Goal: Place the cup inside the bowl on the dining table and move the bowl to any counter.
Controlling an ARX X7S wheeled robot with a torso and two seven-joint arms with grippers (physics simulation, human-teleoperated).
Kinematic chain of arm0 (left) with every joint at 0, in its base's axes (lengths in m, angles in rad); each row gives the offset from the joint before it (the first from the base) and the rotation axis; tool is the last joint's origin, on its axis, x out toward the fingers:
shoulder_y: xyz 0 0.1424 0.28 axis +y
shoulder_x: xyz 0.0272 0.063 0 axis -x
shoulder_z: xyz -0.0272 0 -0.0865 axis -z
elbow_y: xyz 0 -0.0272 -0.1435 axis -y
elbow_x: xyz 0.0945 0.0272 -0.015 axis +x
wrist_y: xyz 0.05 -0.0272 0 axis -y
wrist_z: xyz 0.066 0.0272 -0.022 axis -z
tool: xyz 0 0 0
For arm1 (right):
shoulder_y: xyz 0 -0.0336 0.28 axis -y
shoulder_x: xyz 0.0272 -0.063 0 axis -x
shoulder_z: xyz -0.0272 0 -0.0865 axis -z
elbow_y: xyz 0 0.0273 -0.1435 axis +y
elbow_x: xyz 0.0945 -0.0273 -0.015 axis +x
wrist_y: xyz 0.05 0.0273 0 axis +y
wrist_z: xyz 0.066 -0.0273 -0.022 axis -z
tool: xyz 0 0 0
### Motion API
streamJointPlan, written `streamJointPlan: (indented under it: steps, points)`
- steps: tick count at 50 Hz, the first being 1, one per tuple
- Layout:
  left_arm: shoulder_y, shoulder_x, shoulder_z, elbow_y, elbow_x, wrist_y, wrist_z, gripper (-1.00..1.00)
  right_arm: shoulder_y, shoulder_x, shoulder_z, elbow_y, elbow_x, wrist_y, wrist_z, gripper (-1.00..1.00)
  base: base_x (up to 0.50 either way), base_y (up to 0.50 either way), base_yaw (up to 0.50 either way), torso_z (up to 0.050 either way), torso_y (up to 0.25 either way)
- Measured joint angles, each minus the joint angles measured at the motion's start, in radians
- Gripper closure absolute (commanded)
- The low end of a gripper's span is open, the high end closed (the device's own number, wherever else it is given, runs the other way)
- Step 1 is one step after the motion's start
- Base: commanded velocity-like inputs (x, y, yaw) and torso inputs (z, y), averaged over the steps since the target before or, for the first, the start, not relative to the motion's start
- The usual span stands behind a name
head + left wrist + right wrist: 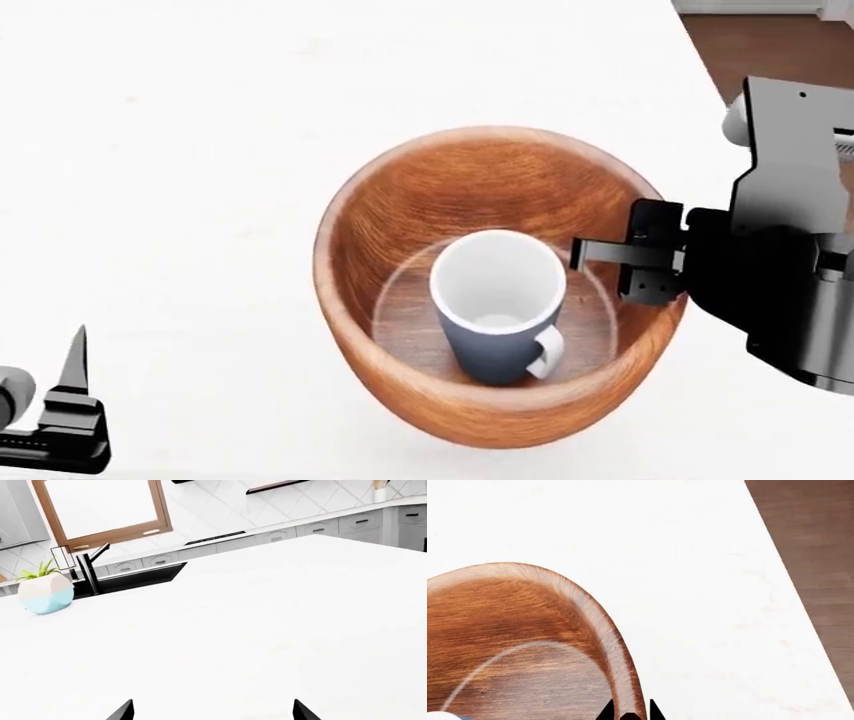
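The cup (497,303) stands upright on the flat bottom of the bowl (400,230), its white handle turned toward the near right. The bowl sits on the dining table (174,150), toward the table's right edge, beyond which a strip of brown wooden floor (761,45) shows.

The right gripper (638,268) is at the bowl's right wall — one finger reaches inside over the rim, the other lies outside it. In the right wrist view the two dark fingertips (606,713) straddle the thick rim (627,690) with the wood pinched between them, so the gripper is clamped on the bowl's rim.

The left gripper (60,420) hangs low at the near left, well apart from the bowl. Its wrist view shows two black fingertips (121,712) spread wide with only bare white top between them — open and holding nothing. Farther off in that view stand a small potted plant (45,591) in a white and pale blue pot, a black faucet (89,570) over a dark sink (133,580), and a row of grey cabinets (320,527).
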Motion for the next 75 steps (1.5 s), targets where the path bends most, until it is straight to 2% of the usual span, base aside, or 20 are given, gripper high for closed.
streamJointPlan:
  steps: [75]
  points:
    - [0.001,-0.006,0.023,-0.022,-0.008,0.016,-0.020,-1.00,-0.076,0.038,0.018,-0.015,-0.019,-0.104,-0.053,1.00,0.00,-0.50,0.00,0.000,0.000]
